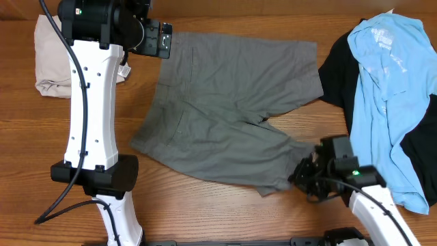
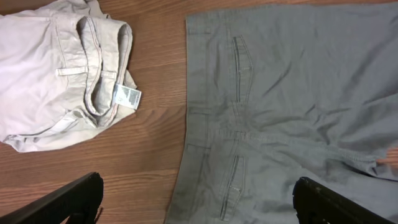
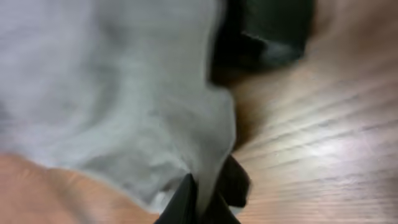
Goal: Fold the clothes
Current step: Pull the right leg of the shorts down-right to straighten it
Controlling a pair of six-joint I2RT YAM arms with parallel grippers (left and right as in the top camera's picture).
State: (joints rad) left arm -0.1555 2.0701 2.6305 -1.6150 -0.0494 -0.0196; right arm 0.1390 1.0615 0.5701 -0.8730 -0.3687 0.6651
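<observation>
We work on a wooden table point(image 1: 225, 212), and the largest thing on it is the pair of grey shorts point(image 1: 232, 109), lying flat and open between our 2 arms. Beyond the right gripper point(image 1: 305, 175), further out and to its right, lies a pile of a blue shirt point(image 1: 392, 82) on a black garment point(image 1: 336, 72), not yet handled. Just to the left of the left gripper point(image 2: 199, 204) sits 1 pair of beige shorts point(image 2: 56, 81), already folded, its white label point(image 2: 127, 98) showing. The left gripper hangs released, fingers point(image 2: 71, 199) spread wide, directly above the waistband edge and touching no cloth. The right wrist view is blurred, but it shows the right gripper clenched on the hem of the nearer leg, cloth pinched between its fingertips point(image 3: 233, 180). We judge the step in hand to be the 1st fold of the grey shorts. Next, the left gripper should drop and pinch the waistband, then both should carry 1 half over the other, keeping the cloth taut.
</observation>
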